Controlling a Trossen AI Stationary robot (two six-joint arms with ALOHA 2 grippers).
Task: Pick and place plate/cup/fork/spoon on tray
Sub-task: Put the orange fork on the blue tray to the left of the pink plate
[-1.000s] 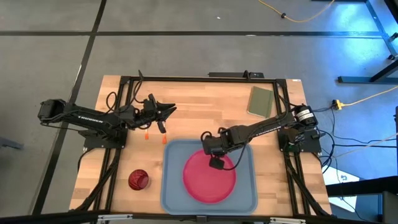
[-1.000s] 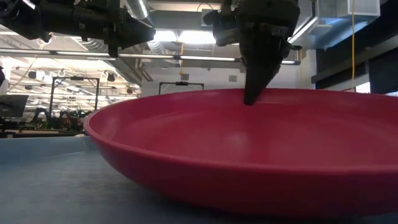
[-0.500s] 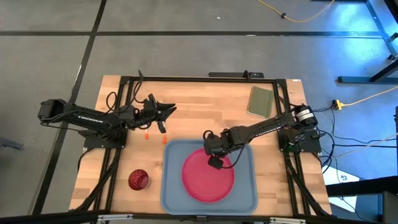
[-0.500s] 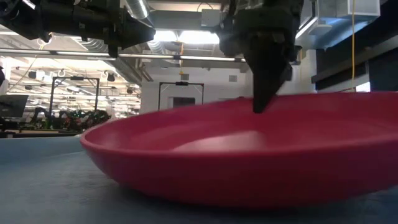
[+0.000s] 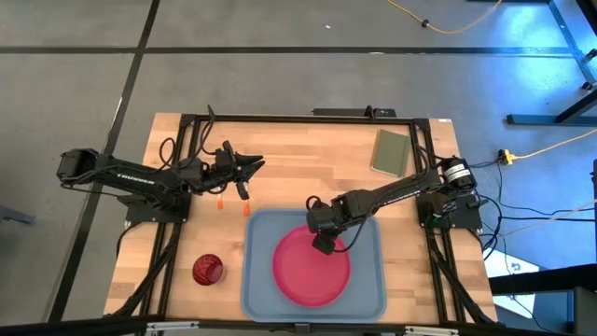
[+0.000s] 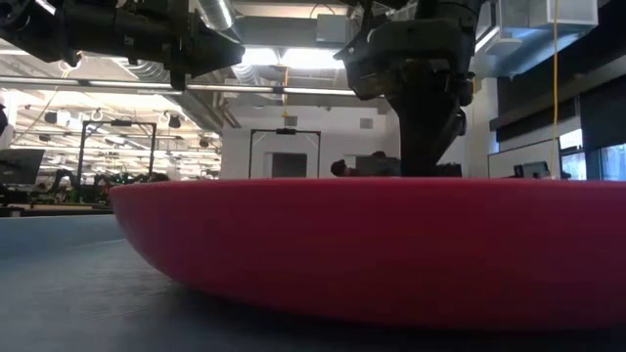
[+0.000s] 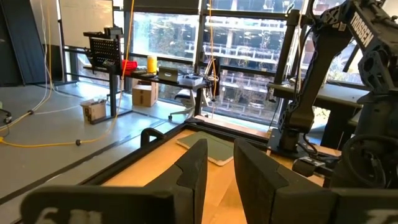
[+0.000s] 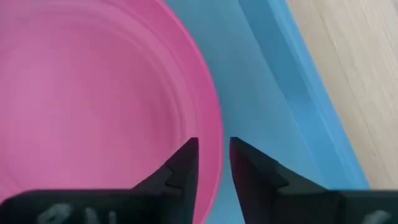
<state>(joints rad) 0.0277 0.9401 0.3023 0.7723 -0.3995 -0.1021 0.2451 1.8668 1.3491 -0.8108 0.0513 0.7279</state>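
plate [image 5: 311,271] lies flat inside the tray [image 5: 256,285], filling most of its middle, so that part of the job looks done. right gripper [image 5: 322,245] straddles the plate's far rim, one finger on each side, having just let go. cup [image 5: 208,270] stands on the table beside the tray's left edge, not yet collected. left gripper [image 5: 244,175], fingers slightly parted and holding nothing, hangs beyond the tray's far left corner, probably waiting near the small orange pieces [image 5: 219,200] there.

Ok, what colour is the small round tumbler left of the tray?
Dark red, maroon tumbler, clearest in the high view.
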